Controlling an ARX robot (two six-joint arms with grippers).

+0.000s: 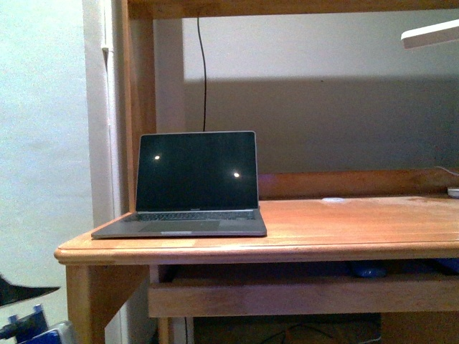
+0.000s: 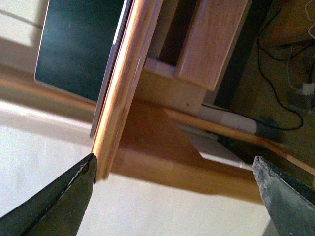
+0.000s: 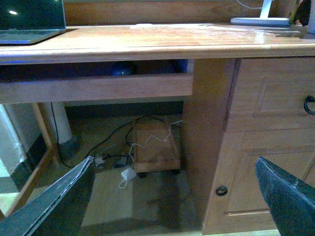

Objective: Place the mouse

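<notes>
Wooden desk [image 1: 344, 229] fills most of the front view, with a raised back board and a shelf frame above.
Door-and-drawer cabinet [image 3: 266, 147] forms its right side, per the right wrist view.
Laptop [image 1: 193, 179] is open at the desk's front-left corner. Screen is dark and the base sits just short of the front edge.
Pull-out tray [image 3: 98, 87] hangs under the desktop, from beneath the laptop on to the right, behind a plain front board.
Lamp [image 3: 260, 20] has its white base at the back-right of the desktop. Its head only clips the front view's upper corner.
Low wooden trolley [image 3: 155, 147] stands on the floor under the desk, with loose cables [image 3: 118, 137] around it.
Mouse [image 3: 120, 70]: a small dark domed shape on the tray, under the desktop's middle, back from the tray's front board. It reads bluish in this light and is half hidden by the desktop edge, so the ID is probable, not certain. Neither gripper touches it.
White disc [image 1: 333, 200] lies flat near the desk's back edge, right of the laptop.
Left gripper [image 2: 173, 162]: fingers spread wide, nothing between them, low beside the desk's front-left corner.
Right gripper [image 3: 173, 160]: fingers also wide apart and empty, below desktop height, facing the knee space.
</notes>
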